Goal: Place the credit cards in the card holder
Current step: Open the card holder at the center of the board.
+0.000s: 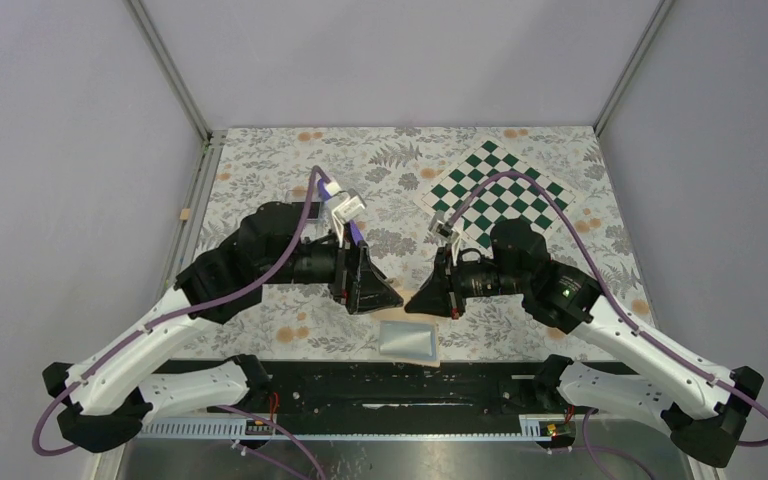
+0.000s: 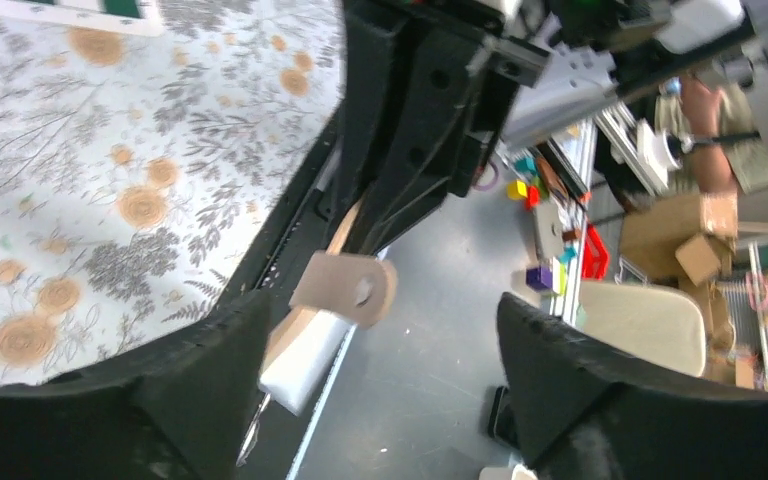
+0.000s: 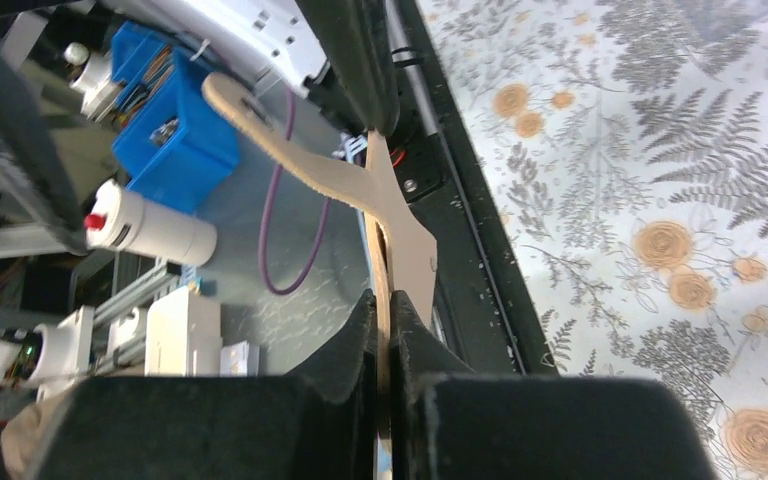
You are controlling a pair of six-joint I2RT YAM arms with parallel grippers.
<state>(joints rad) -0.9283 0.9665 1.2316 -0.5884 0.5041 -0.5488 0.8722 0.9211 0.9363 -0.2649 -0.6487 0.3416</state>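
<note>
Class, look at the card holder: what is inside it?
The top view shows the card holder open, its blue-grey inside bare; no card shows. The right gripper pinches its tan edge. Whether a pocket hides anything cannot be seen.

card holder (image 1: 407,340) at near table (image 1: 260,170) edge, checkerboard mat (image 1: 500,195) far right
</note>
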